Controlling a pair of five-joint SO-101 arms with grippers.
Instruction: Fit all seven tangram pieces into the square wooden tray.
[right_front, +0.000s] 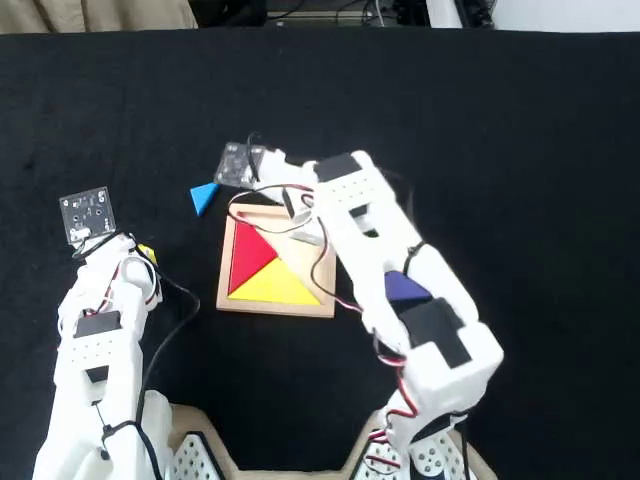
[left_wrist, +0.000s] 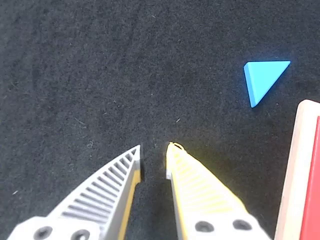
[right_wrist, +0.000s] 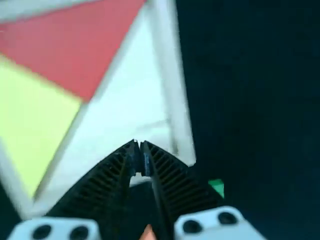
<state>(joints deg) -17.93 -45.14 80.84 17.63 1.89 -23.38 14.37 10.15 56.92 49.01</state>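
- Nearest, a dark blue piece (right_front: 405, 288) lay half under the right arm. I judged that a swing of that arm could sweep it away unnoticed.
- The left claw (left_wrist: 153, 150) hung over the cloth beside the tray (left_wrist: 300, 165), narrowly parted and empty. A careless reach could shove the tray.
- In the tray, the red triangle (right_front: 252, 255) and yellow triangle (right_front: 275, 285) lay edge to edge. The right claw (right_wrist: 138, 147), pinched closed on nothing, hovered over the bare floor by the rim; dropping lower might jolt them.
- Farthest, the blue triangle (left_wrist: 262, 80) lay flat on the cloth, likely thin enough to slip a pinch.
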